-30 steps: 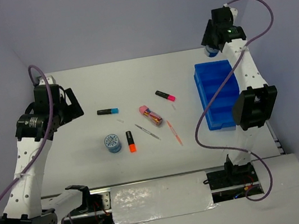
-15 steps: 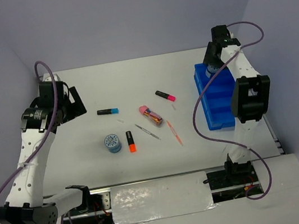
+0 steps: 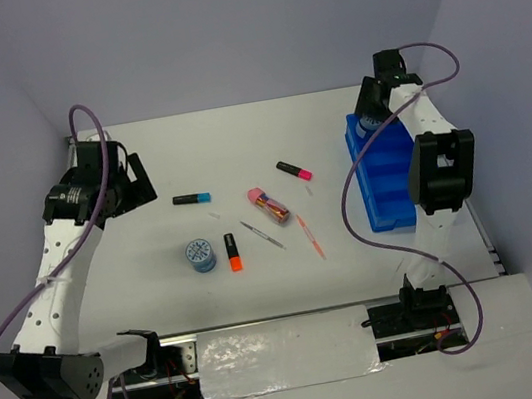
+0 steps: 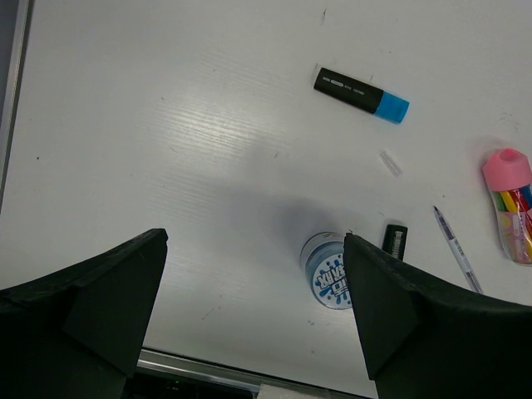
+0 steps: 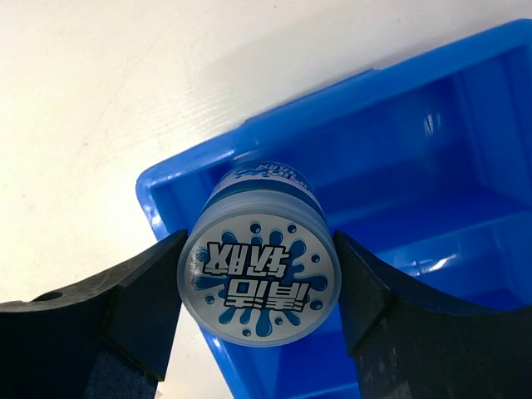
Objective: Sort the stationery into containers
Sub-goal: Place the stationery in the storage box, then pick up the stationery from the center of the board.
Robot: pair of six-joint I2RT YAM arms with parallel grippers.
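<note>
- Right tool (image 3: 371, 114), as we see from above, sits over the far end of the tray (image 3: 377, 212). The left tool (image 3: 136, 179) hangs above the tabletop (image 3: 237, 143), left of the blue marker (image 3: 191, 199). The orange marker (image 3: 233, 252), pink marker (image 3: 294, 170), case (image 3: 268, 205) and two pens lie mid-tabletop, outside the tray.
- Left wrist: we find the left tool spread wide with nothing between its fingers. A loose tub (image 4: 332, 273) lies on the tabletop beyond.
- Right wrist: the right tool pinches the other tub (image 5: 259, 291) by its sides, over the tray's end compartment near a corner.
</note>
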